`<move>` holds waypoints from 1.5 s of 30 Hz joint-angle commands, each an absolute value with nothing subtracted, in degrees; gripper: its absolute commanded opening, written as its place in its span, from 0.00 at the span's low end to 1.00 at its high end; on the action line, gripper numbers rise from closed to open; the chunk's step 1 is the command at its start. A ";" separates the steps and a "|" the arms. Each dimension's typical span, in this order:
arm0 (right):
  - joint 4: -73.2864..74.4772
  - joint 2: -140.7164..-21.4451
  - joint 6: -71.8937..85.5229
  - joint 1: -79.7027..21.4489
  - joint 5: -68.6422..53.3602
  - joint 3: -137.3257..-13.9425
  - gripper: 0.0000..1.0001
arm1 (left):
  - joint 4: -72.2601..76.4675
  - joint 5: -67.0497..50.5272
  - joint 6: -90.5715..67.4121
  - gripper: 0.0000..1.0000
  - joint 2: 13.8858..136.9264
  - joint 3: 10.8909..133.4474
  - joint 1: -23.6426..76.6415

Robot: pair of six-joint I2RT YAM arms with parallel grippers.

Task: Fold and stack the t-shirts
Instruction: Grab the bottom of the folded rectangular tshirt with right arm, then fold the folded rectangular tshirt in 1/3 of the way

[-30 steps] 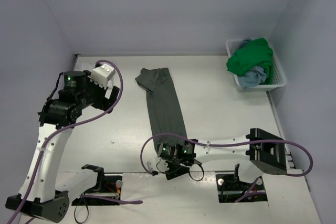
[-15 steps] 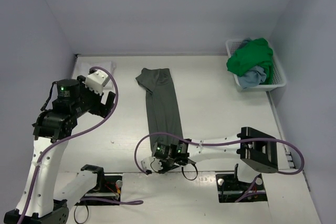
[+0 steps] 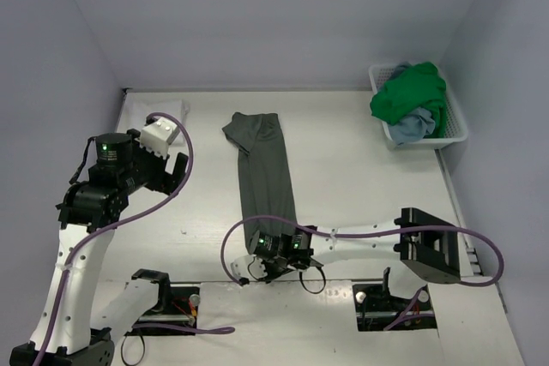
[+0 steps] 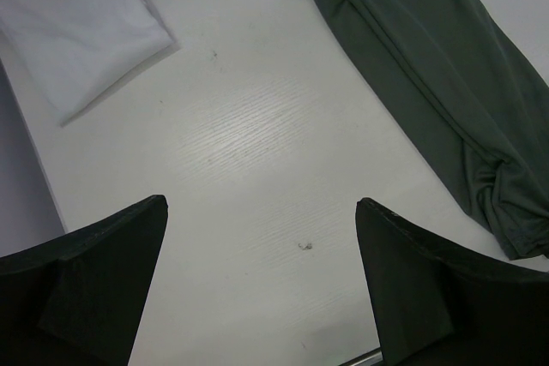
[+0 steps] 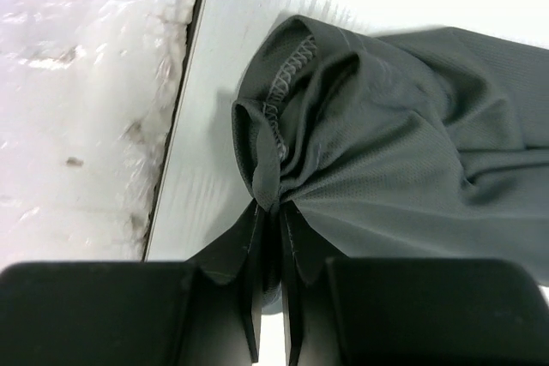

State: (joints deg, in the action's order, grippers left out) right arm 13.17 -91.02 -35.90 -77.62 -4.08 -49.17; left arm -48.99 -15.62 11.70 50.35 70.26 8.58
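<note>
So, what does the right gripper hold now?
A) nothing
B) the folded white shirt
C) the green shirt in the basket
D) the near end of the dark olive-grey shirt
D: the right wrist view shows the right gripper pinching the bunched hem of the dark olive-grey shirt.

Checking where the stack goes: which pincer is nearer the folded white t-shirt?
Left. The left pincer hangs open close beside the white t-shirt; the right pincer is far off at the near edge of the table, shut on the dark olive-grey t-shirt.
</note>
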 commanded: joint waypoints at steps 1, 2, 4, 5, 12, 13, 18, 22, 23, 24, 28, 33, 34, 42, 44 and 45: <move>16.60 -84.91 -37.61 -77.43 -5.80 -50.44 0.03 | -45.70 -16.70 10.99 0.85 50.10 71.89 7.82; 17.39 -84.12 -38.05 -77.26 -6.15 -51.84 0.02 | -45.79 -16.70 10.90 0.85 50.18 71.89 7.47; 18.98 -82.36 -38.67 -76.47 -7.64 -52.99 0.02 | -45.70 -16.79 10.81 0.85 50.36 71.90 7.12; 19.33 -81.74 -38.93 -76.29 -7.91 -53.61 0.02 | -45.79 -16.87 10.72 0.85 50.62 71.89 6.95; 20.83 -78.05 -42.27 -73.40 -8.26 -57.04 0.02 | -45.79 -18.72 9.76 0.85 51.59 72.60 5.10; 20.83 -78.13 -43.67 -72.34 -8.70 -58.26 0.02 | -45.70 -19.33 9.58 0.85 51.77 72.60 4.66; 20.66 -81.64 -49.47 -61.28 -14.32 -64.93 0.02 | -45.18 -20.04 9.05 0.85 52.29 72.60 3.87; 20.13 -86.91 -52.03 -55.12 -18.01 -70.04 0.02 | -44.65 -20.39 8.70 0.85 52.47 72.33 3.52; 20.04 -87.79 -52.29 -53.19 -19.76 -71.09 0.02 | -44.56 -20.39 8.79 0.85 52.47 72.33 3.52; 19.95 -88.67 -52.56 -52.30 -20.73 -72.06 0.02 | -44.56 -20.39 8.79 0.85 52.47 72.33 3.60; 19.69 -93.85 -52.73 -49.31 -24.25 -76.98 0.02 | -44.30 -20.21 8.79 0.85 52.47 72.68 3.43; 18.02 -99.21 -52.91 -47.56 -25.92 -79.45 0.03 | -44.12 -20.74 8.44 0.85 52.30 72.86 3.34; 17.84 -99.84 -53.00 -47.20 -26.19 -79.71 0.03 | -44.03 -20.92 8.35 0.85 52.12 72.69 3.34; 17.40 -106.95 -54.23 -43.86 -26.81 -84.28 0.03 | -43.16 -22.15 7.82 0.85 52.03 71.63 2.64; 17.49 -107.66 -54.49 -42.98 -26.54 -85.68 0.03 | -42.80 -22.93 7.47 0.85 52.21 71.37 2.29; 17.40 -108.10 -54.58 -42.63 -26.37 -86.13 0.03 | -42.72 -23.11 7.47 0.85 52.29 71.28 2.20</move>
